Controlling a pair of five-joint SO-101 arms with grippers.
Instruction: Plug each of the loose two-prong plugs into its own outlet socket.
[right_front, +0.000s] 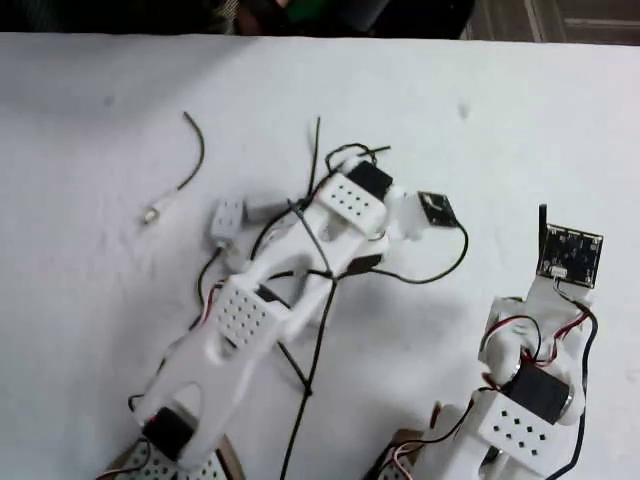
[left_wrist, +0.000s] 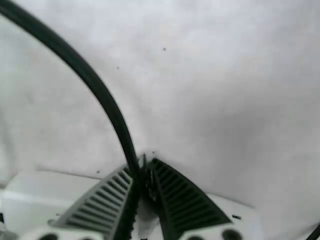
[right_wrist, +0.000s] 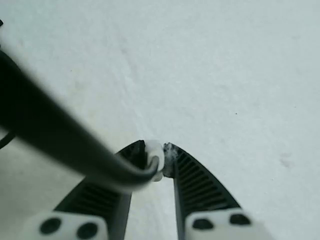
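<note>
In ribbed left pincer (left_wrist: 145, 169), smooth black cable (left_wrist: 89, 79)

Cables (right_front: 318, 335) crowd outlet (right_front: 228, 218); far side seemingly open.

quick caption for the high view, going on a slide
Two white arms at a white table: one stretched past a small socket block among black cables, a loose lead lying apart.

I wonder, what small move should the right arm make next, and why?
Probably swing toward the white socket block: the right gripper looks shut on a small white plug with a black cable, above bare table, while the block lies beside the other arm.
</note>
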